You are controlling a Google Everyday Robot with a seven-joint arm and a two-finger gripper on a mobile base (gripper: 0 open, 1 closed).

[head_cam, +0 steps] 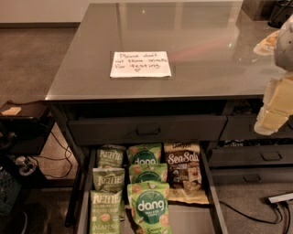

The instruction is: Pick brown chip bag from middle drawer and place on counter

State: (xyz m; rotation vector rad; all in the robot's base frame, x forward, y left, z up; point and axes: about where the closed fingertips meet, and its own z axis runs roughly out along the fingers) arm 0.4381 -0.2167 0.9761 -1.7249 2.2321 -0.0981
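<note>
gripper (274, 107) sits far right by the counter (192, 32) front edge, well apart from the bag; it's fully open; brown chip bag (183, 176) lies flat at the right of the middle drawer (194, 219), just beside the dang bags (147, 201); i'd drop straight down and pinch its right side, clear of them

Pale wall (41, 10) with a dark baseboard runs along the top left, above a brown floor (25, 59). A low dark side table (23, 119) stands at left, black cables (62, 153) looping beneath. 3 closed drawer fronts (270, 156) sit at right, a white power strip (280, 198) below. The gripper (273, 116) hangs at the right edge
</note>
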